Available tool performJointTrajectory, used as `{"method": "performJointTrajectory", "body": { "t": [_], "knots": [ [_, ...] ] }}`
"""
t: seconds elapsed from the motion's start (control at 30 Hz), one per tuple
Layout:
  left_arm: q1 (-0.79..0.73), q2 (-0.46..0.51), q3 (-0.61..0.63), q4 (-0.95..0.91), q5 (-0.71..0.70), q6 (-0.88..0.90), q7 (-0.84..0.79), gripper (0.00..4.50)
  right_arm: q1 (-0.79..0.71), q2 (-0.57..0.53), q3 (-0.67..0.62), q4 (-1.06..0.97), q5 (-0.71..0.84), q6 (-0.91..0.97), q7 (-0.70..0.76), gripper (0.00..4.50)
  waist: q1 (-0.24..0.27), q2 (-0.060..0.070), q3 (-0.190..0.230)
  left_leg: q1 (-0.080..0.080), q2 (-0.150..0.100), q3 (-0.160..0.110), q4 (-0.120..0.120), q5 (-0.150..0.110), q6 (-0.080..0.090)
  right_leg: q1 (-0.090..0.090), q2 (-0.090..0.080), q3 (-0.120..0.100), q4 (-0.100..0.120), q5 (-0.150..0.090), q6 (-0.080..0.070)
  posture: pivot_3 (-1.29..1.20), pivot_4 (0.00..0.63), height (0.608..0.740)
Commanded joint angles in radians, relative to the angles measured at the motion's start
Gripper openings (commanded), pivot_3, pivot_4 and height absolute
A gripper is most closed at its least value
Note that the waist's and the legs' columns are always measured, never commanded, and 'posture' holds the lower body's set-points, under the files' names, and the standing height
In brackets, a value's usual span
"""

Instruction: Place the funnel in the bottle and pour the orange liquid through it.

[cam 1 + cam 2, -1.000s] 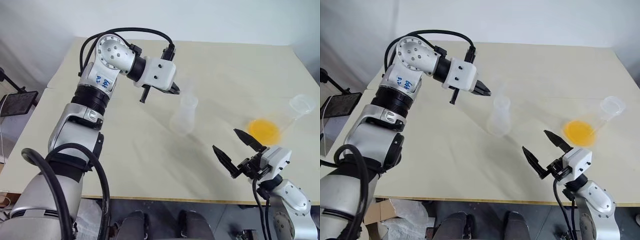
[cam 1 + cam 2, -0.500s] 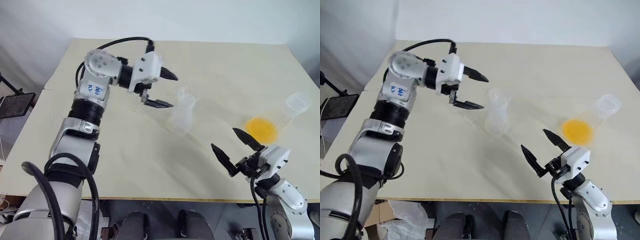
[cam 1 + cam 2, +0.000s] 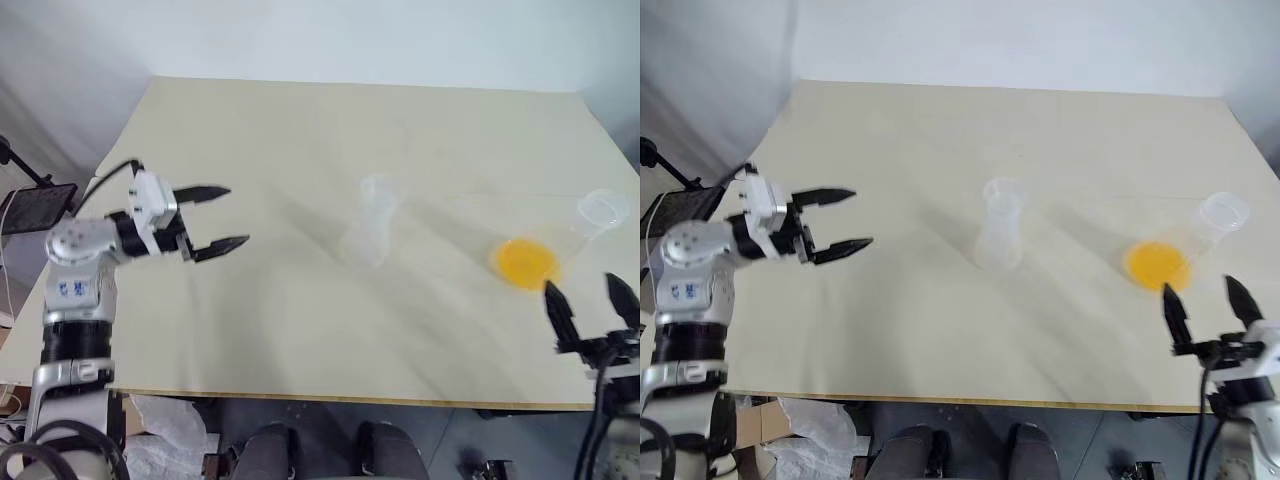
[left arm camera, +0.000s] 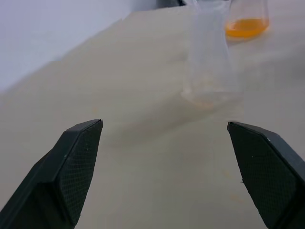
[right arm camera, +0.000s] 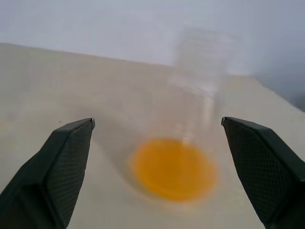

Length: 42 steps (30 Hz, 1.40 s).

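Observation:
The clear bottle (image 3: 368,228) stands upright at the table's middle. A see-through funnel (image 3: 376,187) shows as a faint wider rim on its neck. The orange liquid (image 3: 525,262) lies in the base of a second clear flask (image 3: 600,210) at the right. My left gripper (image 3: 235,215) is open and holds nothing. It hovers far left of the bottle and points toward it; the left wrist view has the bottle (image 4: 208,62) ahead. My right gripper (image 3: 580,284) is open at the front right, just in front of the orange flask (image 5: 190,143), which sits between its fingers' line of sight.
The beige table (image 3: 300,330) has its front edge close below my right gripper. A dark tablet on a stand (image 3: 35,205) sits off the table's left side. Bare tabletop lies between the bottle and each gripper.
My left gripper was shut at the bottle's neck, then opened and swung away to the left and down. My right gripper moved right, toward the table's front right corner.

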<state>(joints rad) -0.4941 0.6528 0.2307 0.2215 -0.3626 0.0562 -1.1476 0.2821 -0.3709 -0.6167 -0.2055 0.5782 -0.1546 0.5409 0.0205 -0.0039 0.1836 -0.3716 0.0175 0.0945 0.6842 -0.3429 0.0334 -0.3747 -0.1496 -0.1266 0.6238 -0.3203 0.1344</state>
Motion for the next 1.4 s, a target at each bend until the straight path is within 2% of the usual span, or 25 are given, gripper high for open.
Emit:
{"method": "performJointTrajectory", "body": {
  "t": [0.03, 0.1, 0.27, 0.6, 0.77, 1.2, 1.4],
  "knots": [
    [0.114, -0.003, 0.035, -0.204, -0.107, 0.110, 0.040, 4.45, -0.034, -0.010, -0.033, 0.011, 0.025, 0.004, -0.032, 4.50, -0.004, 0.000, 0.000, 0.000, 0.000, 0.000, 0.000, 0.000, 0.000, 0.000, 0.000, 0.001, 0.000, 0.000, 0.000, 0.00, 0.150, 0.740],
    [0.192, 0.001, 0.028, -0.272, -0.125, 0.144, 0.048, 4.45, -0.062, -0.028, -0.021, 0.025, 0.012, 0.057, -0.066, 4.50, -0.010, 0.003, -0.001, 0.001, 0.001, 0.001, 0.000, 0.000, 0.000, 0.000, 0.000, 0.003, 0.000, 0.000, 0.000, 0.00, 0.150, 0.740],
    [0.262, -0.025, 0.026, -0.386, -0.180, 0.215, 0.112, 4.45, -0.170, -0.079, 0.013, 0.046, 0.003, 0.169, -0.114, 4.50, -0.021, 0.003, -0.002, 0.001, 0.001, 0.001, -0.001, 0.000, -0.001, 0.000, 0.000, 0.003, 0.001, 0.000, -0.001, 0.00, 0.150, 0.740],
    [0.299, -0.078, 0.000, -0.484, -0.226, 0.256, 0.184, 4.45, -0.480, -0.195, 0.098, 0.249, -0.049, 0.287, -0.125, 4.50, -0.023, 0.004, -0.002, 0.001, 0.000, 0.002, -0.001, 0.000, -0.001, -0.001, 0.000, 0.004, 0.001, 0.000, -0.001, 0.00, 0.150, 0.740],
    [0.321, -0.086, -0.016, -0.527, -0.236, 0.265, 0.199, 4.45, -0.580, -0.205, 0.122, 0.329, -0.079, 0.305, -0.141, 4.50, -0.022, 0.004, -0.002, 0.001, 0.000, 0.002, -0.001, 0.000, -0.001, -0.001, 0.000, 0.004, 0.000, 0.000, -0.001, 0.00, 0.150, 0.740],
    [0.315, -0.099, -0.037, -0.563, -0.246, 0.260, 0.227, 4.45, -0.717, -0.201, 0.130, 0.504, -0.160, 0.294, -0.184, 4.50, -0.023, 0.005, -0.002, 0.000, 0.001, 0.003, -0.001, 0.000, -0.001, -0.001, 0.001, 0.004, 0.000, 0.000, -0.001, 0.00, 0.150, 0.740],
    [0.309, -0.104, -0.044, -0.562, -0.245, 0.251, 0.232, 4.50, -0.740, -0.184, 0.121, 0.521, -0.150, 0.261, -0.173, 3.19, -0.024, 0.005, -0.002, 0.000, 0.001, 0.003, -0.001, 0.000, -0.001, -0.001, 0.001, 0.004, -0.001, 0.000, -0.001, 0.00, 0.150, 0.740]
  ]
}}
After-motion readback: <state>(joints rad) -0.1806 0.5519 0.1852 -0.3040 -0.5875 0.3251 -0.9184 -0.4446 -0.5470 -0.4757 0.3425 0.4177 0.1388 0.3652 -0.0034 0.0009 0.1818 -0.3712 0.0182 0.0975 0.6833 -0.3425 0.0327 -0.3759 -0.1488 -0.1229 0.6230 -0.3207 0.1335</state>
